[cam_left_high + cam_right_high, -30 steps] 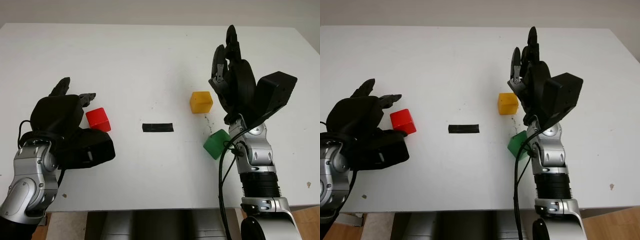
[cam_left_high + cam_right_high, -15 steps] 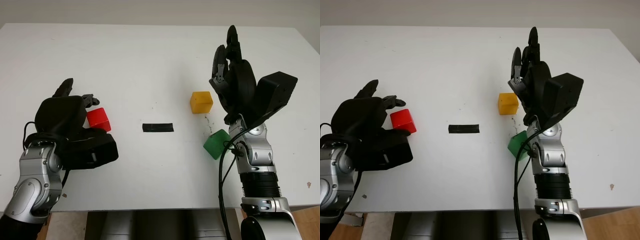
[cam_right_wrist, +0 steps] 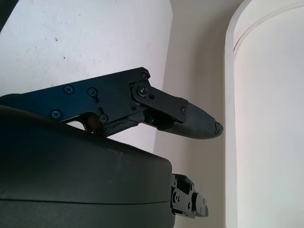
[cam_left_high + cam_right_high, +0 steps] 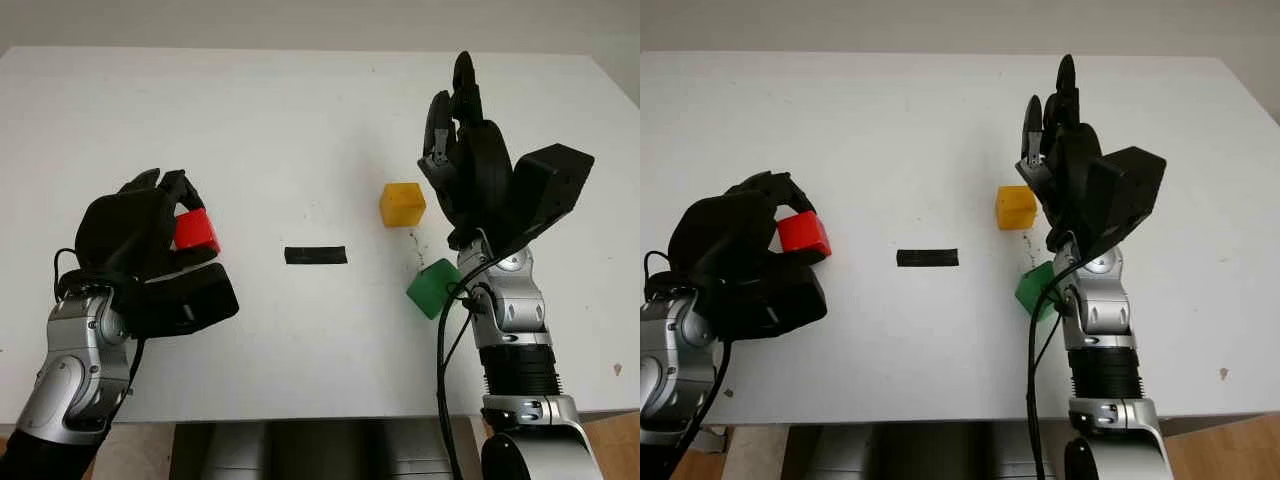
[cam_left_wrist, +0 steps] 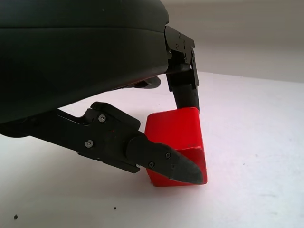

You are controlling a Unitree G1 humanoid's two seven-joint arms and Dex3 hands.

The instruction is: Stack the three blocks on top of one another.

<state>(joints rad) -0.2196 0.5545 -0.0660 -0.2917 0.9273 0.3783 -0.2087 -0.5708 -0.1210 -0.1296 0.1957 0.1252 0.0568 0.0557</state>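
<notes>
Left hand (image 4: 140, 240): nearest the robot on its left side, fingers (image 5: 164, 161) curled round the red block (image 4: 196, 230), one pressed on a side face and another behind it; the block looks to be sitting on the desk (image 4: 300, 130), not yet lifted.
Green block (image 4: 432, 288): near the front on the right side, just beside the right forearm, tilted or turned so a corner faces the camera.
Black tape mark (image 4: 316, 255): a short strip on the desk between the red block and the other two, probably the stacking spot.
Yellow block (image 4: 402, 204): a little farther back than the green one, close to it but apart, square on the desk.
Right hand (image 4: 465, 150): raised above the desk just beside the yellow block, open, holding nothing.
Handling: the blocks look small, rigid and light, with smooth faces that may slip; best pinched on two opposite flat sides, low enough to leave the top face free.
Step in hand: securing the red block for its lift; no block is stacked yet.
</notes>
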